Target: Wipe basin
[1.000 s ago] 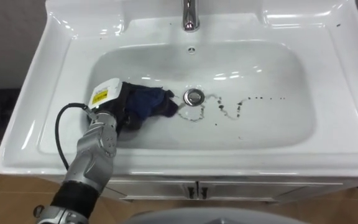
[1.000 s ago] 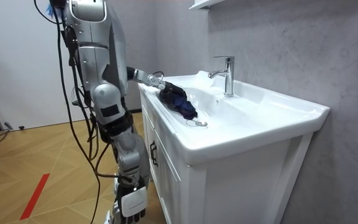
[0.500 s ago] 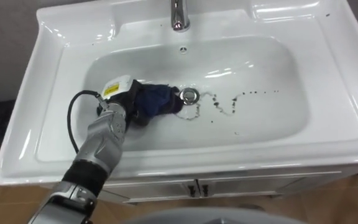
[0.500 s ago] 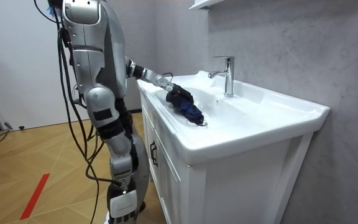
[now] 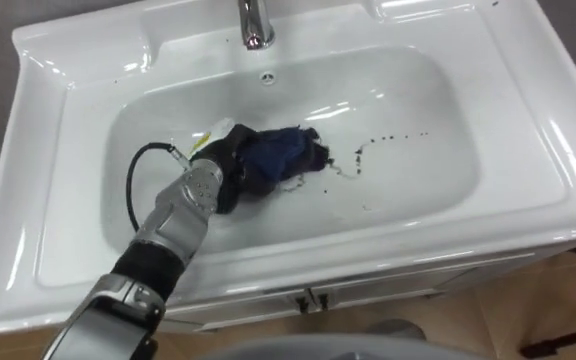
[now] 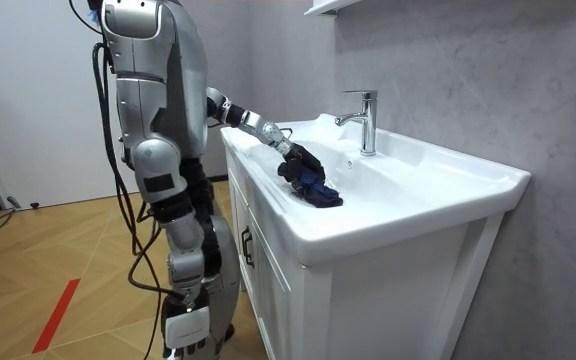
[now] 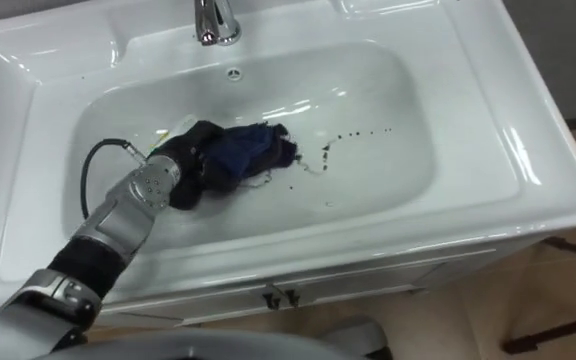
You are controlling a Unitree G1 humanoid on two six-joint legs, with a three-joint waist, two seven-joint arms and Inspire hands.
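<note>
Left hand [image 5: 220, 172] on dark blue cloth [image 5: 280, 152] in basin [image 5: 443, 185], grip unreadable; seemingly mid-wipe, next sweep probably toward 3 o'clock over dark specks [image 5: 393, 137].

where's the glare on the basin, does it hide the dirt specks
Left eye view: white streaks of glare on the basin rim and behind the cloth, clear of the dark specks, which read plainly. Room view: the tap shines; the left hand and cloth read dark against the white.
</note>
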